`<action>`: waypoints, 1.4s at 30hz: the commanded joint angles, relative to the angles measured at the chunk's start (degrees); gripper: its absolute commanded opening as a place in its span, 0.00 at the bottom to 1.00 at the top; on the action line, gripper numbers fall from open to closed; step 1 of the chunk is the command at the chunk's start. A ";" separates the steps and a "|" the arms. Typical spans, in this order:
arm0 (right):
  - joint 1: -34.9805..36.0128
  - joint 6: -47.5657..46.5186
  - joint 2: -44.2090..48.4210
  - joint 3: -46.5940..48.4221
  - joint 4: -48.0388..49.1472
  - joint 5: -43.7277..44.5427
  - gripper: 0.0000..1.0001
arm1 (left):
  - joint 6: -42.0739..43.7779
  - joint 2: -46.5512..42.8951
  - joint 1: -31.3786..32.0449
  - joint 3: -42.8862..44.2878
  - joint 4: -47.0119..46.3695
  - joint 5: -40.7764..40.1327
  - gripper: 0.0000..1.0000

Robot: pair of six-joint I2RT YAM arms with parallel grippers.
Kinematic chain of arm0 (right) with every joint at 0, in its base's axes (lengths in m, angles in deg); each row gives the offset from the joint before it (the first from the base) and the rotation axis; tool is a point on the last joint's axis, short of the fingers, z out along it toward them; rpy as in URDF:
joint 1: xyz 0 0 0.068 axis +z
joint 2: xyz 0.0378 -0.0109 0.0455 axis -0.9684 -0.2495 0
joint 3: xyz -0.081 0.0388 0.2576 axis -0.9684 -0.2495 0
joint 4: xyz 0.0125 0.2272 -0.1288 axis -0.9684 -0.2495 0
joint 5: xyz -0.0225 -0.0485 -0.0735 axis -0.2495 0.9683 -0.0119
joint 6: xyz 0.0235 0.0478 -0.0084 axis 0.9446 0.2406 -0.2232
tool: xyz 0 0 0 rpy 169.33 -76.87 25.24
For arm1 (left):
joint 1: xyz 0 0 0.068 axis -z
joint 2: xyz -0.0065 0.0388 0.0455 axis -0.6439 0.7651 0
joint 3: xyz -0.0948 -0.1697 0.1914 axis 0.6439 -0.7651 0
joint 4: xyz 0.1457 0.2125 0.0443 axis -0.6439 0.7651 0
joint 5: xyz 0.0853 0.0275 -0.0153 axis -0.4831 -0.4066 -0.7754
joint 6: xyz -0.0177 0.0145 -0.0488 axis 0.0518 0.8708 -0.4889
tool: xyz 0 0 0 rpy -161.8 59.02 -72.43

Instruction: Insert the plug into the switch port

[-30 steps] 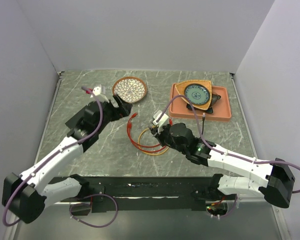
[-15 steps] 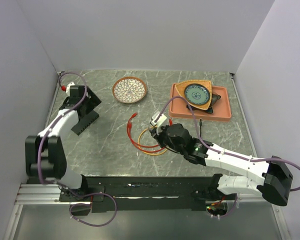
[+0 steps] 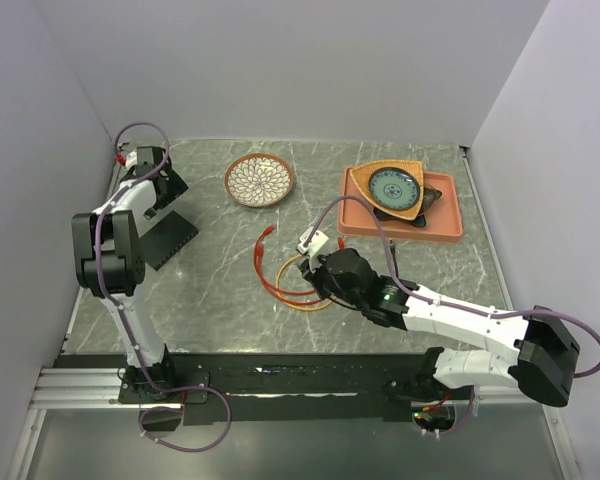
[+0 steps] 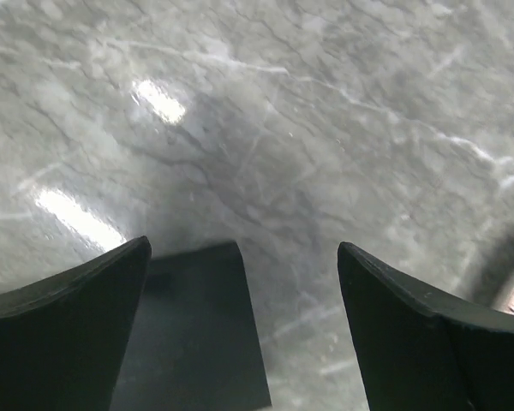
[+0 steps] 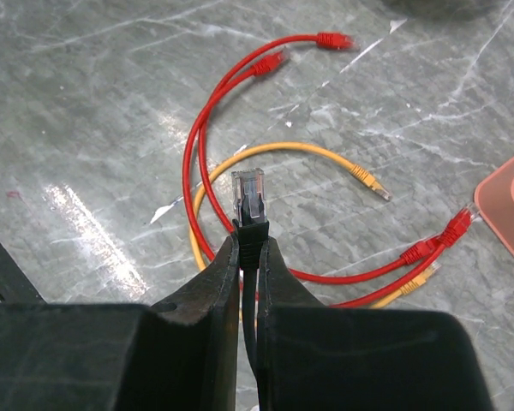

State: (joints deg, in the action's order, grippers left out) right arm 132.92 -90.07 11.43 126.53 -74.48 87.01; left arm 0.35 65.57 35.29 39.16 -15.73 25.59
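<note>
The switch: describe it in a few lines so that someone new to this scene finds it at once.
On the grey marble tabletop, look near the left wall. The flat matte-black rectangular switch lies there, left of the round patterned dish. Unlike the open black left gripper near it, it lies flat on the stone.

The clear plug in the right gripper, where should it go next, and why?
Probably leftward across the table: the right gripper pinches the plug above the cable coils, while the switch lies far left, by the open left gripper.
</note>
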 commanded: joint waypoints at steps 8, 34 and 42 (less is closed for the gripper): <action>0.29 1.58 -2.36 2.34 -1.38 2.66 0.00 | 4.67 4.51 0.23 2.58 7.89 -5.93 0.96; 0.38 4.13 -2.01 1.81 0.47 -1.21 0.00 | -3.59 -12.00 7.08 -26.08 -6.17 19.30 0.96; 0.29 5.09 -3.50 4.09 2.49 -5.68 0.00 | -3.51 -22.36 6.38 -23.00 -1.43 4.19 0.96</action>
State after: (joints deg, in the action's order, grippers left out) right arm 132.92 -86.16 8.59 127.03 -76.19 84.43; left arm -1.51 50.40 43.33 14.92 -20.84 37.39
